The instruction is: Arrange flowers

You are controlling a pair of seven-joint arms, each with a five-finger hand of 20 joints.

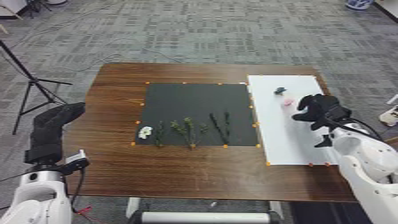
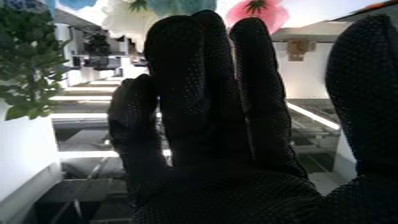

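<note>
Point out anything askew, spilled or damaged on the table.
Nothing stands out: the white flower and green stems lie side by side on the black mat, and the pink flower lies on the white sheet.

There are no words, numbers or signs that I can read here.
</note>
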